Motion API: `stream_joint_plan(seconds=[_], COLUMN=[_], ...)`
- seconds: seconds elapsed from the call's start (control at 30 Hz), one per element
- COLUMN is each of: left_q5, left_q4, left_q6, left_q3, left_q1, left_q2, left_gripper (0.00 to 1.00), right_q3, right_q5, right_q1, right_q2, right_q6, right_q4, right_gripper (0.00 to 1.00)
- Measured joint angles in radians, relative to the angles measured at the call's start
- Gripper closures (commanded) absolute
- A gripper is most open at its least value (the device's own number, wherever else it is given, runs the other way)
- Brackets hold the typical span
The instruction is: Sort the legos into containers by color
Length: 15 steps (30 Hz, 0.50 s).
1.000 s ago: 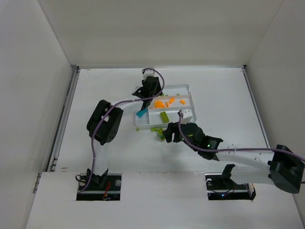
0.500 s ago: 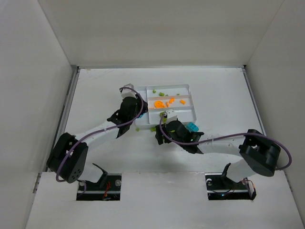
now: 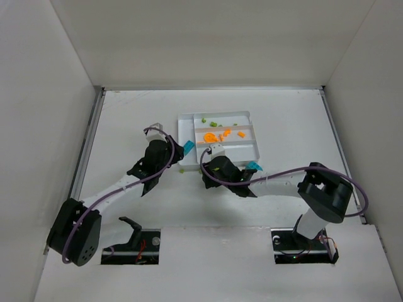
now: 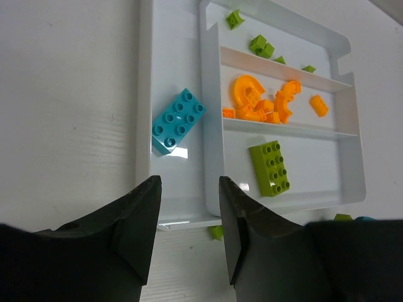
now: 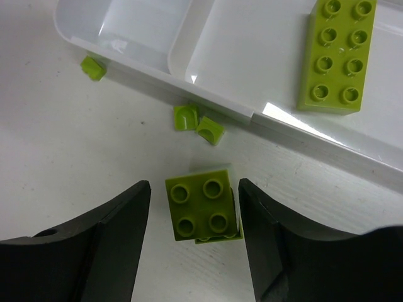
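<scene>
- Top view: the tray [image 3: 214, 114] lies mid-table [image 3: 296, 126], and both arms reach to its near side.
  - The oranges [image 3: 213, 135] are in the middle compartment and the green bits [image 3: 214, 123] in the far one.
  - The teal brick [image 3: 188, 146] is in the long side compartment.
  - A teal piece [image 3: 253, 165] lies outside the tray, beside the right arm.
  - The left gripper [image 3: 170, 162] hangs off the tray's near-left corner.
  - The right gripper [image 3: 208, 177] is low over the table, just off the near wall.
  - Neither gripper's jaw gap can be read from here.
- Left wrist view: the sorting looks well on.
  - The teal brick is alone in its compartment and the oranges are bunched together except for one.
  - A green 2x4 [image 4: 271, 168] is alone in the near compartment, so green sits in two compartments; this looks like a loose end.
  - The left gripper's jaws stand a narrow way apart, with nothing between them and touching nothing.
  - It hovers over the table just short of the tray's near wall.
- Right wrist view: a green 2x2 [image 5: 203, 212] sits on the table, near the tray wall, between the right gripper's jaws.
  - The jaws are part open around it. One pad is just beside the brick and a gap shows at the other, so it is not clamped yet.
  - Three stray greens [image 5: 186, 116] lie on the table along the wall.
- Judgement: more than half is done. The 2x2, the strays and the teal piece are left.
</scene>
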Motion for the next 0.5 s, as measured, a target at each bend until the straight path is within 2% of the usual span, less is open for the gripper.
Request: stream_joint_plan(seconds=[0.17,0.23,0.4,0.5], left_q5=[0.024,0.035,0.069,0.105], left_q4=[-0.016,-0.023,-0.033,-0.036], left_q6=[-0.011,-0.018,-0.060,-0.104], left_q3=[-0.018,-0.023,-0.046,-0.053], left_q1=[0.007,0.007,0.007,0.006], left_q2=[-0.048,-0.069,-0.126,-0.157], left_gripper=[0.62,0.61,0.58,0.53], right_q3=[0.005,0.008,0.008,0.005], right_q5=[0.021,0.028,0.040,0.024], right_q1=[0.000,-0.002,-0.009,-0.032], right_q2=[0.007,0.007,-0.011,-0.079], right_q6=[0.000,0.009,0.036,0.071], right_q4=[-0.024,-0.025,-0.048,-0.056], right_gripper=[0.65,0.72,0.78,0.78])
